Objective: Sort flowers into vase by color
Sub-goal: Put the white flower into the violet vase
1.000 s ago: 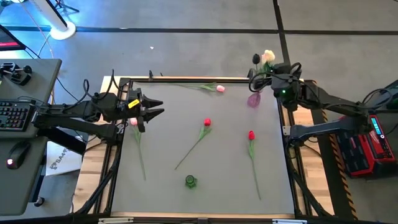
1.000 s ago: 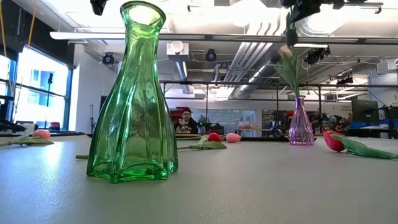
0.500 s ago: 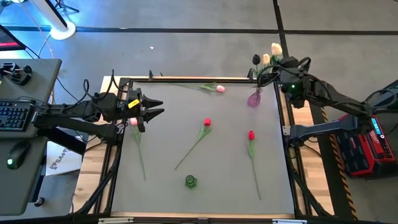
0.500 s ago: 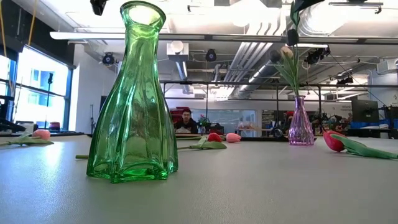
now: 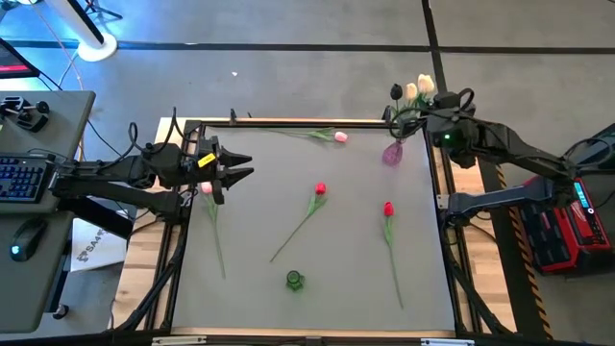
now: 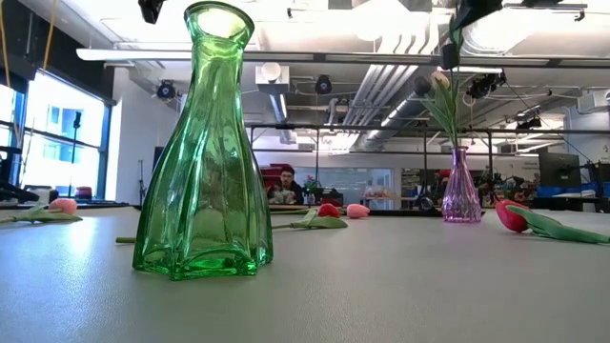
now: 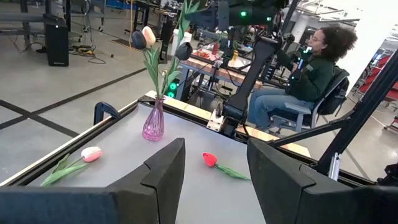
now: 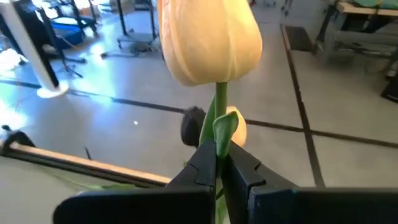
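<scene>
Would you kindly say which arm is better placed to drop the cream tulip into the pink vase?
The right: its gripper already pinches the cream tulip above the pink vase; the left gripper waits across the table.

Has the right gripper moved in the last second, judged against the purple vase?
Yes. The right gripper, shut on a cream tulip, shifted toward the table's right edge, away from the purple vase.

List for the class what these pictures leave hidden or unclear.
- Right hand, right wrist view: the cream tulip's lower stem is hidden behind the fingers.
- Low view: the green vase blocks the table behind it.
- High view: the dark tulip's stem inside the pink vase is too small to make out.
</scene>
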